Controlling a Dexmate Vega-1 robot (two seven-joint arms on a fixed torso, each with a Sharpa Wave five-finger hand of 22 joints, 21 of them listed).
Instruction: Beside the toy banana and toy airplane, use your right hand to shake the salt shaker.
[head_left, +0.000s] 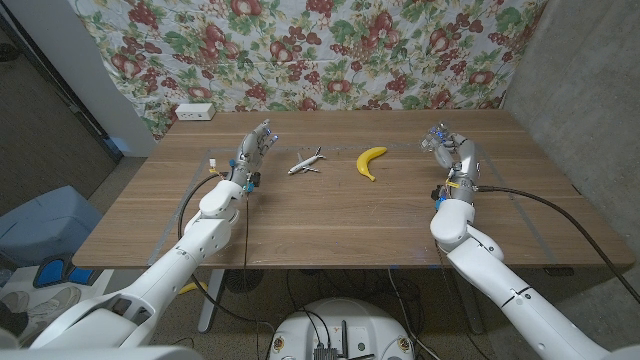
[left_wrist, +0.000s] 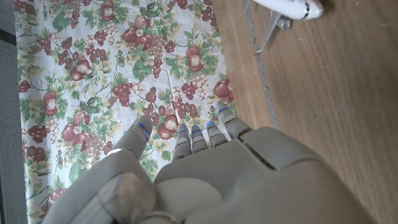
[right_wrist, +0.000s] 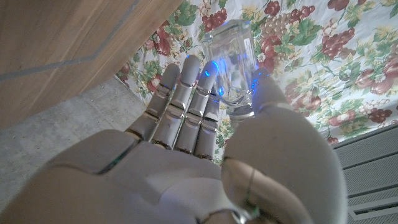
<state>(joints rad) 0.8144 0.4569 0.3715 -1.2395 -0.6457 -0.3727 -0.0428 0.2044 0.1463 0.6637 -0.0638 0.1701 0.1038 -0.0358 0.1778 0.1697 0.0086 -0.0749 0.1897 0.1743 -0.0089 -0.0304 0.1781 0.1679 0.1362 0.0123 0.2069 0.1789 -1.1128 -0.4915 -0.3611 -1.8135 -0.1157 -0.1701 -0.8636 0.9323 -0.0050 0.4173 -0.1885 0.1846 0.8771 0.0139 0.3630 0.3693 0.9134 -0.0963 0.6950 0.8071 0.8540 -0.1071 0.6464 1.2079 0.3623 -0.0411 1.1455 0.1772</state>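
My right hand (head_left: 452, 152) is raised above the table at the right, holding a clear glass salt shaker (head_left: 434, 137). In the right wrist view the salt shaker (right_wrist: 233, 65) sits pinched between the thumb and the fingers (right_wrist: 186, 99) of my right hand (right_wrist: 205, 155). A yellow toy banana (head_left: 371, 161) lies mid-table, to the left of that hand. Left of it stands a white toy airplane (head_left: 306, 161), whose body also shows in the left wrist view as the toy airplane (left_wrist: 289, 7). My left hand (head_left: 256, 148) is up near the airplane's left, fingers (left_wrist: 199, 134) extended and holding nothing.
The wooden table (head_left: 330, 215) has a floral cloth (head_left: 330, 50) hanging behind it. A white power strip (head_left: 195, 112) lies at the back left corner. A blue bin (head_left: 45, 225) stands on the floor to the left.
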